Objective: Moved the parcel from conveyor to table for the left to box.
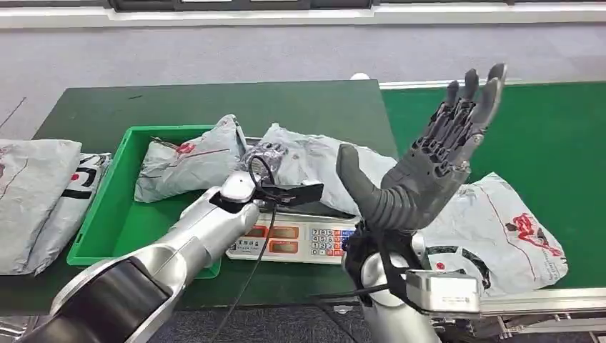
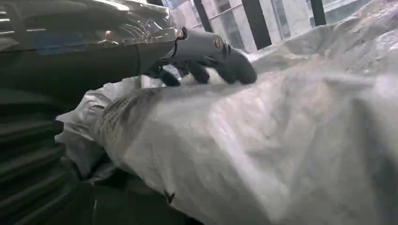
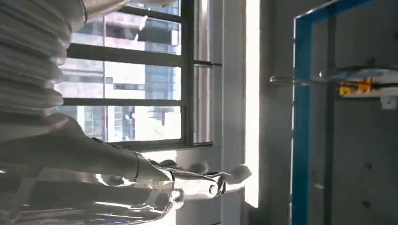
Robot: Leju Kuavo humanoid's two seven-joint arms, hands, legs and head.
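Observation:
A grey plastic parcel [image 1: 314, 168] lies on the electronic scale [image 1: 293, 239] on the dark green table [image 1: 214, 103]. My left hand [image 1: 263, 158] has reached its near left end and grips the crumpled edge. In the left wrist view the fingers of my left hand [image 2: 206, 54] lie over the parcel [image 2: 263, 140], with the ribbed thumb at the lower left. My right hand [image 1: 429, 171] is raised above the scale's right side, fingers pointing up and spread, holding nothing. The right wrist view shows the right hand [image 3: 187, 180] against windows.
A green box [image 1: 107, 193] left of the scale holds another grey parcel [image 1: 182, 168]. Two more parcels [image 1: 36, 193] lie at the table's left end. A large parcel [image 1: 500, 229] with red print rests on the green conveyor [image 1: 543, 136] at the right.

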